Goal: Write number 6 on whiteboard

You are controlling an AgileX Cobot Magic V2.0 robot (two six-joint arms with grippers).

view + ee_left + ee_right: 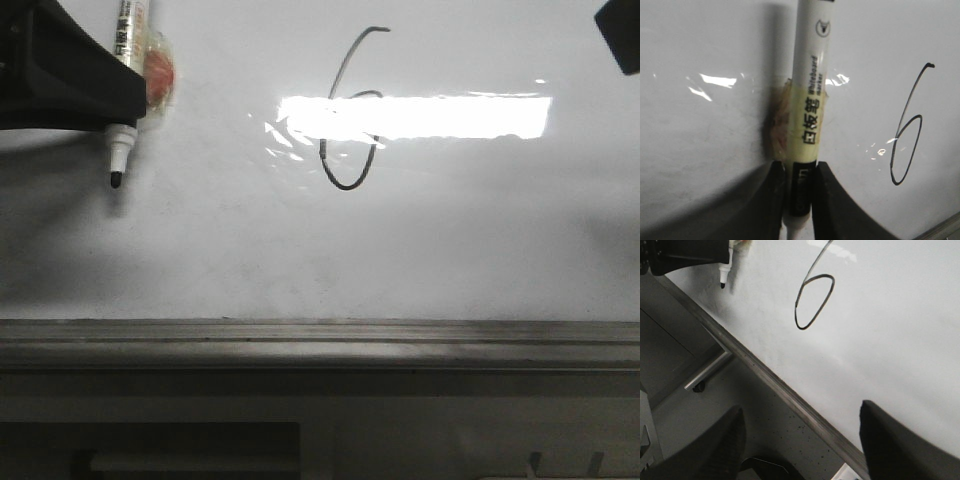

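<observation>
The left gripper (128, 105) is clamped on the marker (125, 95), tip downward, and the number 6 (352, 110) lies well to its right on the whiteboard (480, 240); the right gripper (800, 440) hangs open.

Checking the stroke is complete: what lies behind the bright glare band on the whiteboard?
The number 6 crosses the glare on the whiteboard; its loop's middle washes out there in the front view, but both wrist views show the loop closed.

Thin dark hand-drawn number 6 (349, 120): complete, hooked top, closed oval loop at base, crossed by glare | large glossy white whiteboard (480, 240): upright, faintly smudged, grey metal ledge along lower edge.
</observation>
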